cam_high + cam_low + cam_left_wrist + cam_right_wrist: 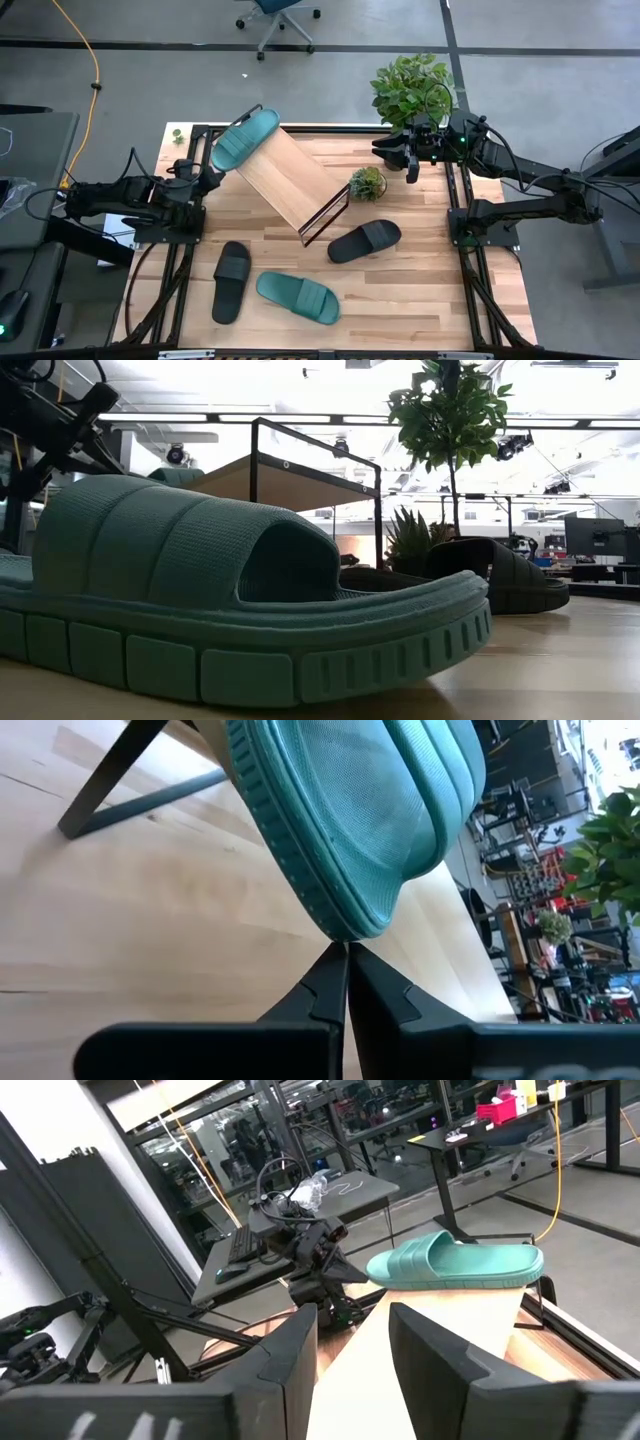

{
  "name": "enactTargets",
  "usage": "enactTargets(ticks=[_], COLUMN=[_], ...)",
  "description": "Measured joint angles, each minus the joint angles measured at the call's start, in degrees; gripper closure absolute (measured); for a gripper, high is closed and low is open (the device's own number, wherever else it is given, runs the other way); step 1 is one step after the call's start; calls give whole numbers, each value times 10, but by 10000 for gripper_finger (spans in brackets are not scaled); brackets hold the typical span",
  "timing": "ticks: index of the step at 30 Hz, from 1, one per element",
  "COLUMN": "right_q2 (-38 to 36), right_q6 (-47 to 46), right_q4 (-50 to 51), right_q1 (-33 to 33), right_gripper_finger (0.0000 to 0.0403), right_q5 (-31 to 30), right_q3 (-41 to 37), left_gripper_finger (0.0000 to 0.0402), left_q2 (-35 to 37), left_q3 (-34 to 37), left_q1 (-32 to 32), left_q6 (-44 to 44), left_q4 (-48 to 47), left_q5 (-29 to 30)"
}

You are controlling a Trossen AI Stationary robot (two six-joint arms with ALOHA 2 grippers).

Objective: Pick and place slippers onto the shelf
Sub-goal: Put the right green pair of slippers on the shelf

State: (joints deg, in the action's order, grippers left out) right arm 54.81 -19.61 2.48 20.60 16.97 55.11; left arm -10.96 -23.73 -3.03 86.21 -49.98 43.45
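One teal slipper (245, 140) lies sole down across the far-left end of the shelf (290, 185). My left gripper (212, 178) is shut, and its tips (347, 948) are at that slipper's rounded end. On the table, near the front edge, lie the other teal slipper (297, 297), which fills the low view (230, 590), and a black slipper (232, 280). The second black slipper (365, 240) lies by the shelf's near-right end. My right gripper (400, 158) hovers open at the far right; its fingers (300, 1350) frame the shelf's teal slipper (455, 1265) from a distance. My left gripper meets the teal slipper's rounded end (348, 932) at the sole's ribbed edge with the tips of its shut fingers. It comes level from the table's left side. The slipper rests on the shelf's plank.
A small potted plant (367, 183) stands beside the shelf's right leg, and a large one (412, 88) at the far right edge, close to my right gripper. Black frame rails (185, 260) run along both table sides. Bare wood (420, 290) lies at the near right.
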Motion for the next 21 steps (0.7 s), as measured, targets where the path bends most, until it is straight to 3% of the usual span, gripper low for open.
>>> enactTargets(ticks=[21], right_q2=[0], right_q6=[0], right_q4=[12], right_q1=[0], right_gripper_finger=[284], right_q5=[0], right_q3=[0], left_gripper_finger=[399], left_q2=[0], left_q3=[0], left_q1=[0], left_q6=[-5], left_q4=[-16], left_q5=[4])
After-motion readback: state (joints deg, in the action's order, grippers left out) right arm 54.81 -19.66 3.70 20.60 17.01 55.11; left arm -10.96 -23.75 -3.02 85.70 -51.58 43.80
